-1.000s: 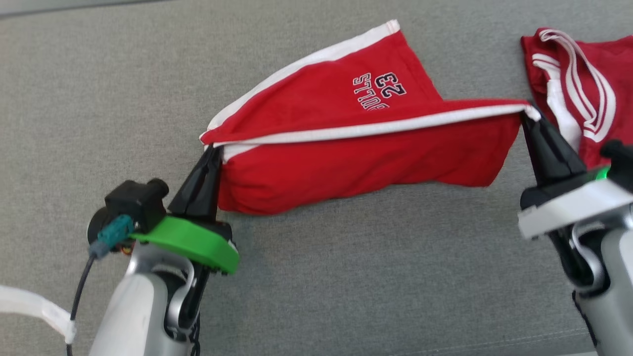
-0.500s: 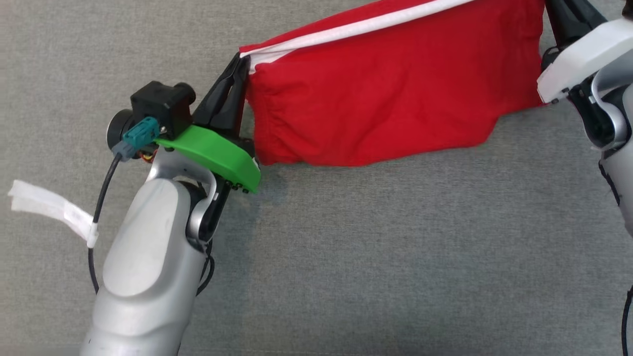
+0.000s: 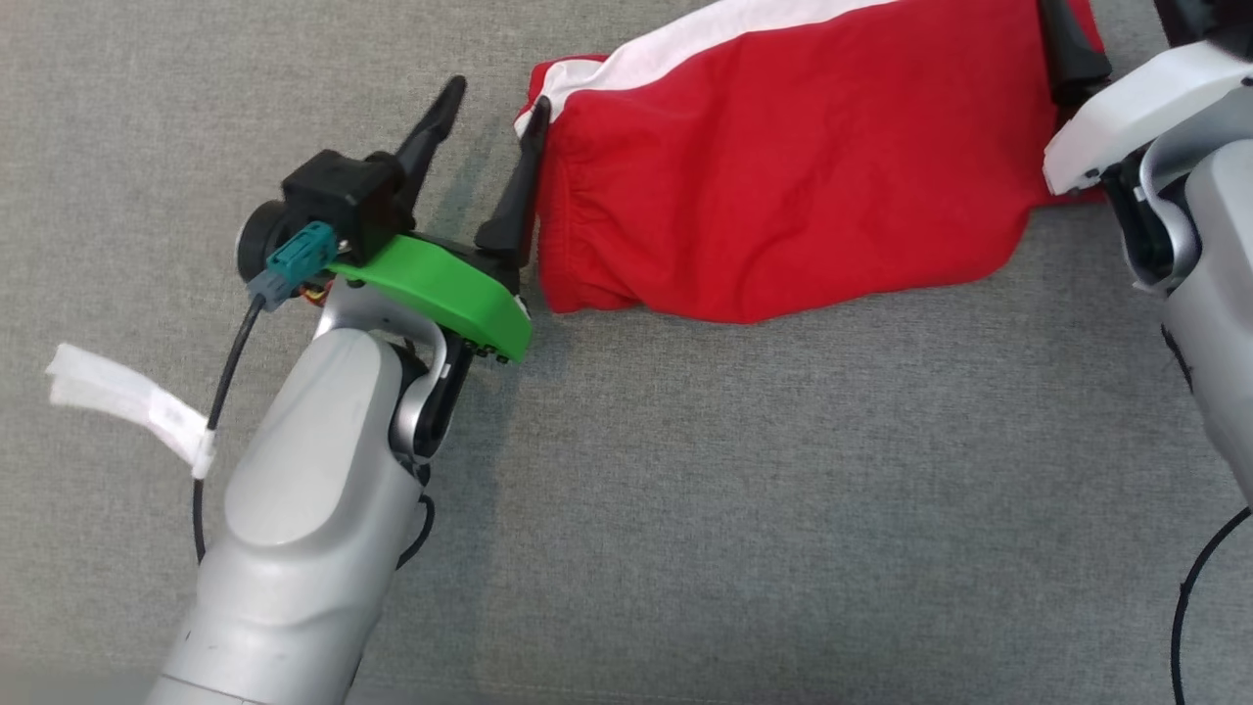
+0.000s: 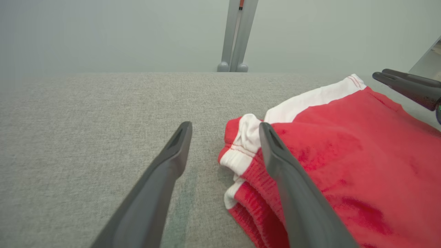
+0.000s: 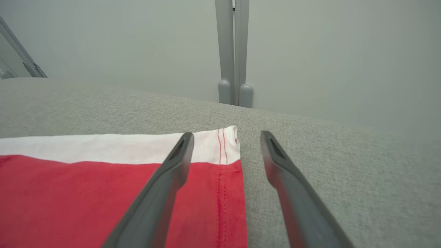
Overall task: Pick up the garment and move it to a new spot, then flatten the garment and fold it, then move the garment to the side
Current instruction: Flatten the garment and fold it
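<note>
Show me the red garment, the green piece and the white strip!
red garment (image 3: 783, 176), head view, middle of the red cloth.
green piece (image 3: 440, 294), head view, its flat top face.
white strip (image 3: 125, 405), head view, middle of its length.

Here's the grey tabletop (image 3: 783, 539), covered in a woven, felt-like cloth that runs edge to edge in the head view, flat and even. Along the left wrist view its far edge comes up, and right behind it is a plain pale wall (image 4: 103, 31). Against that wall, at the far edge, stands a slim grey double post (image 5: 234, 44): two upright bars side by side, each ending in a rounded foot (image 5: 246, 93) just above the cloth. There's a small orange-red mark (image 4: 241, 4) high up between the bars. Over on the far left of the right wrist view, a thin slanted metal bar (image 5: 20, 57) crosses the wall.
</note>
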{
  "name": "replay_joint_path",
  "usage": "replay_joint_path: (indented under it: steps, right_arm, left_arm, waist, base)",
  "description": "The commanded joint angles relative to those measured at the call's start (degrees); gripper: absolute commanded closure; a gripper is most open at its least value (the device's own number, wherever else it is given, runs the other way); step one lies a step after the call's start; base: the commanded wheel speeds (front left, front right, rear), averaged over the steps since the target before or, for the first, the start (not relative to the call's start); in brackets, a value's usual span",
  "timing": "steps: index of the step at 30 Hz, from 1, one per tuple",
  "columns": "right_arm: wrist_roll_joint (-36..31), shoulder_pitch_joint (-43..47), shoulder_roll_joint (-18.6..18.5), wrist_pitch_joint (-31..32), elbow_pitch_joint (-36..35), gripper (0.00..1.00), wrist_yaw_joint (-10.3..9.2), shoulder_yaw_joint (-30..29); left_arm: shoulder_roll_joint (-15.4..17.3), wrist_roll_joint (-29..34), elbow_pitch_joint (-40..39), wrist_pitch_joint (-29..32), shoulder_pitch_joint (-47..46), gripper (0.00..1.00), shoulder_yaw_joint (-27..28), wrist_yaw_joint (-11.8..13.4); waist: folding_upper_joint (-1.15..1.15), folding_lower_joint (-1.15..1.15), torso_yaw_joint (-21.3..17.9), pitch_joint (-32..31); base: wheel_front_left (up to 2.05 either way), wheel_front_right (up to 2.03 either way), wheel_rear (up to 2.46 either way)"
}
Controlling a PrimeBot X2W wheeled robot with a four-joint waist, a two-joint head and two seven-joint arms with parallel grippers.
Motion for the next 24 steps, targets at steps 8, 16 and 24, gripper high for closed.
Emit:
replay_joint_path:
  steps: [8, 16, 24]
  right_arm:
    - [-3.1, 11.1, 2.7, -1.8, -12.4, 0.00, -0.08, -7.7]
    - [-8.2, 25.7, 7.1, -1.8, -26.5, 0.00, -0.08, -14.8]
    - [-10.8, 38.1, 9.4, 0.6, -35.8, 0.00, -0.07, -18.2]
  left_arm:
    - [3.9, 1.8, -4.8, -5.9, 6.7, 0.00, 6.9, 7.5]
    - [7.2, 2.3, -11.7, -6.2, 15.2, 0.00, 12.1, 10.2]
    - [8.7, 2.9, -16.1, -6.0, 23.7, 0.00, 12.2, 11.2]
  waist:
    - [0.00, 0.00, -5.1, -5.3]
    - [0.00, 0.00, -9.1, -9.8]
    - [0.00, 0.00, -11.6, -13.5]
  base:
    - [0.00, 0.00, 0.00]
    - [0.00, 0.00, 0.00]
    - [0.00, 0.00, 0.00]
